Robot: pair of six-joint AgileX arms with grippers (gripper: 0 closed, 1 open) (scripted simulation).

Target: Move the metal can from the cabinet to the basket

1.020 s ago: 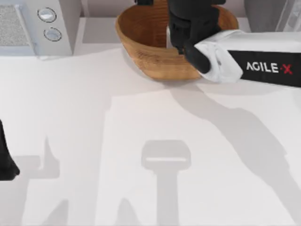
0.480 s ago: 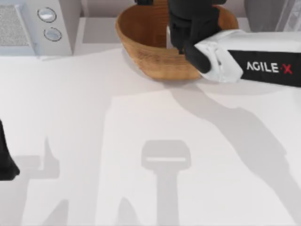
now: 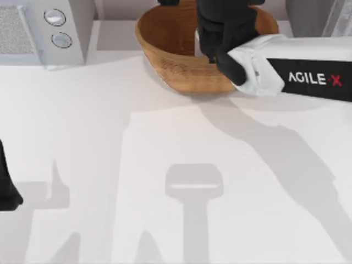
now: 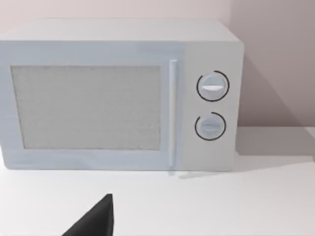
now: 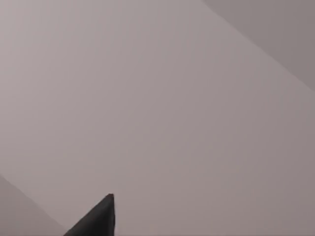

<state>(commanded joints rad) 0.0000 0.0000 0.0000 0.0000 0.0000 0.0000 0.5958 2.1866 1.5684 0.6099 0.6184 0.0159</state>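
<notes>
Top view: my right arm [image 3: 297, 71] reaches in from the right side of the table, its black wrist and gripper [image 3: 220, 33] hanging over the open mouth of the basket [image 3: 165, 49], which stands at the table's far edge. That placement suits a release into the bowl, so I judge the delivery step to be at hand or just finished. Whether these fingers are apart or together I cannot tell, since the wrist hides them; the metal can is likewise hidden, so I cannot say whether it is held or lying in the basket. At the far right corner stands the cabinet [image 3: 311, 11], just beside the basket. My left arm [image 3: 6, 190] sits parked at the left edge, facing the white microwave [image 4: 123, 93].
</notes>
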